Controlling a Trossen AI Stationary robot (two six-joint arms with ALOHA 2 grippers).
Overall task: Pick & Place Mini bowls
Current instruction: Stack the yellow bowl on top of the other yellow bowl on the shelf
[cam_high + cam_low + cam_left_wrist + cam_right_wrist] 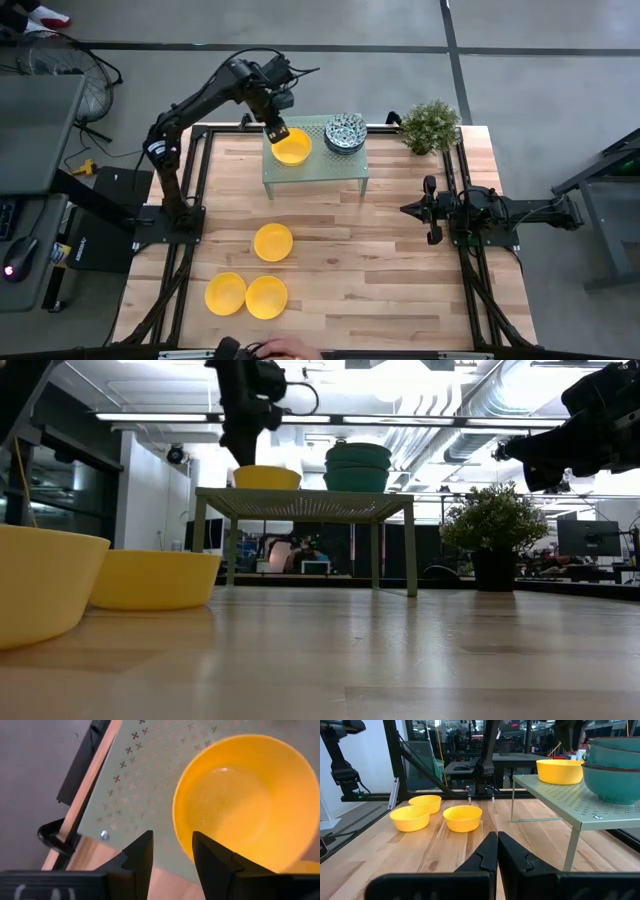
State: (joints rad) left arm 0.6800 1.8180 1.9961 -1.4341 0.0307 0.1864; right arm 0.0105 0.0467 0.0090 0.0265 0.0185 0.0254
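High view: yellow bowl point(291, 148) atop rack point(315, 171).

overhead, table-level and two wrist views, rack point(315, 160) shared

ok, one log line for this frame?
left gripper: open, at yellow bowl on rack | right gripper: shut, parked

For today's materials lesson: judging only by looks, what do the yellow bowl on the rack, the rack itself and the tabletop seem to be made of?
Yellow bowl: probably plastic or glazed ceramic, smooth and glossy, with a soft highlight inside. Rack: looks like painted sheet metal, matte pale green, punched with small cross-shaped holes. Tabletop: wood, with visible grain and joined planks under a light sheen.
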